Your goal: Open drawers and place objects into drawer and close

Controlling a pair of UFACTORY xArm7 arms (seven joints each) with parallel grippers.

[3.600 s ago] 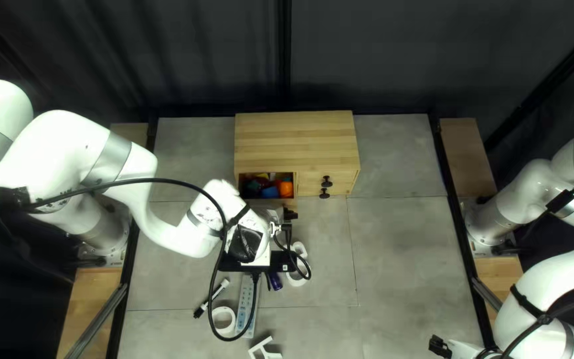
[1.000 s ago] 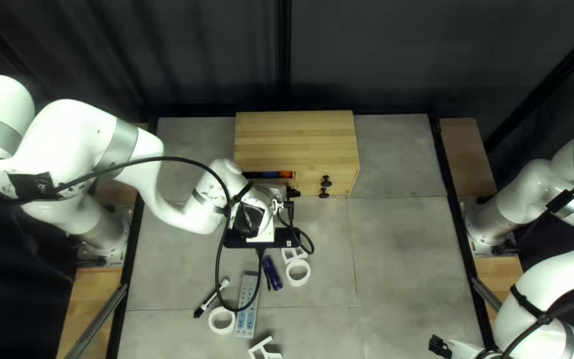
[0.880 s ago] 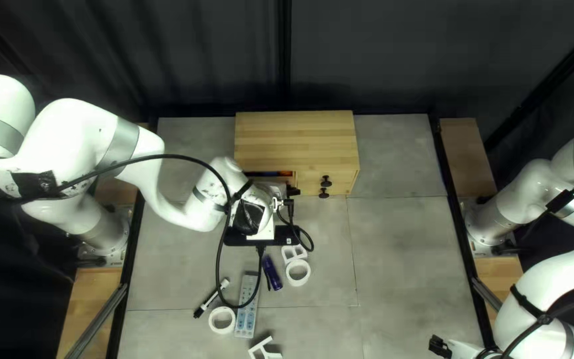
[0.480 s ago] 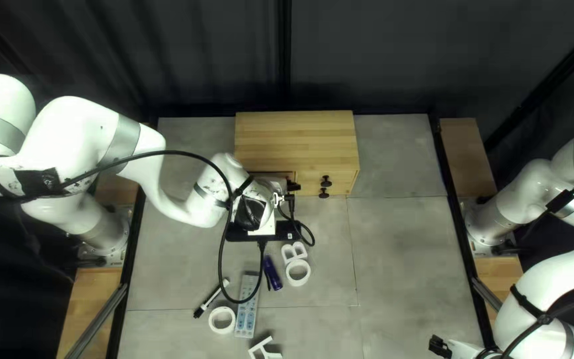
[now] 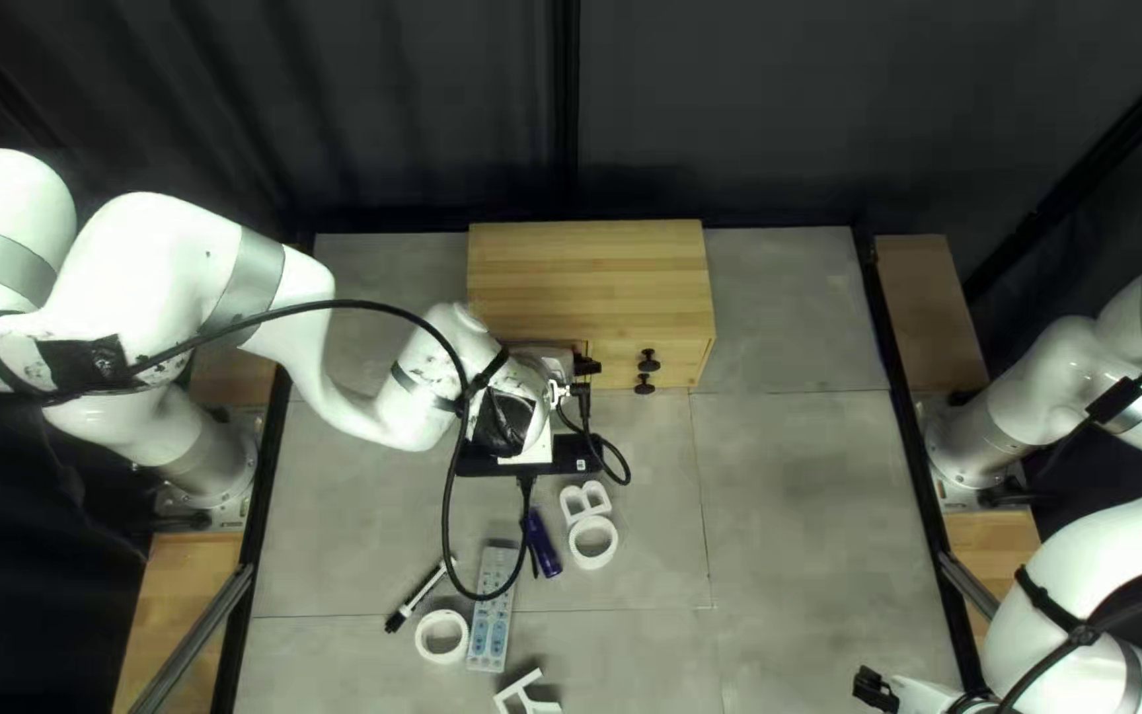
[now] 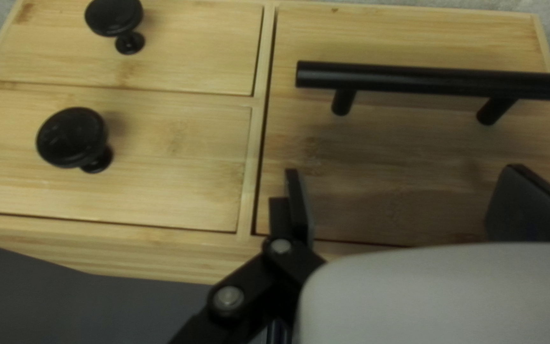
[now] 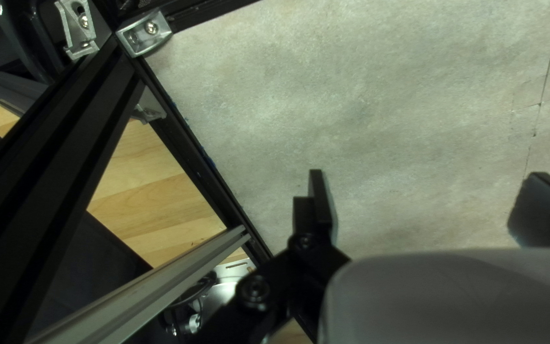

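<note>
At the wooden cabinet in the top left view is my left gripper, its fingertips hidden under the arm. The left wrist view has this gripper open before the large drawer, which sits flush in the cabinet. Nothing is between its fingers; the black bar handle lies ahead of them, apart. Beside that drawer, two small drawers with round black knobs are closed. My right gripper, near the lower right of the top left view, stands open and empty over the table in its own view.
On the table lie a remote control, a marker, a purple object, a white letter B, white rings and a white angular piece. A black frame rail runs beside the right gripper.
My left arm has moved toward the cabinet, and the large drawer, earlier open with colourful things inside, has gone in flush. The right arm has stayed still.
</note>
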